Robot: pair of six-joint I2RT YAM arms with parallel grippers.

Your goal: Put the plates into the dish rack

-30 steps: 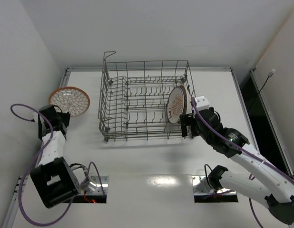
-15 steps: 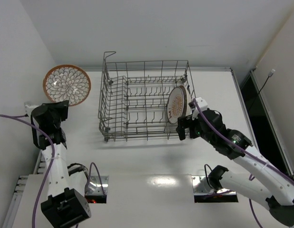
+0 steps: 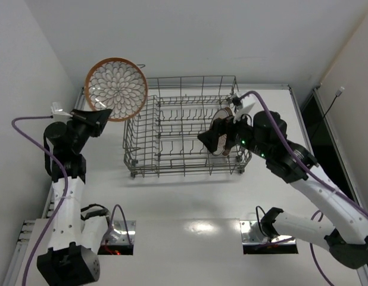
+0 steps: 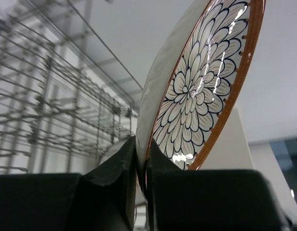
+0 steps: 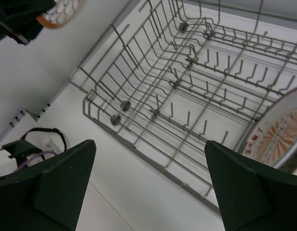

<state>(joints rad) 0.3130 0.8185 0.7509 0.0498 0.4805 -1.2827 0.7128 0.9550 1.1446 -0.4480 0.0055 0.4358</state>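
The left gripper [image 4: 141, 161] is clamped on the rim of a petal-patterned plate [image 4: 201, 86], one finger on each face. The plate is held out nearly flat beyond the fingers, well up off the table [image 3: 190, 202]. That nearly flat hold likely has to be tipped up for the job, since a plate has to go down between upright tines rim first. Seen from above, the dish rack [image 3: 190, 77] lies just beyond this gripper and below it, so the plate hangs over the rack's near corner but is not yet in a slot.

The right gripper [image 5: 151, 144] is empty, its jaws spread wide. It hovers over the rack, looking down into the rows of tines. Close beside its right finger, a medallion plate [image 5: 278, 139] leans on edge inside the rack's end section, apparently seated and apart from both fingers. The wide-open jaws suggest this arm is done with that plate.

The free rows beneath the right gripper look like the natural place for the plate held by the left. A third plate shows behind the medallion plate in the rack.
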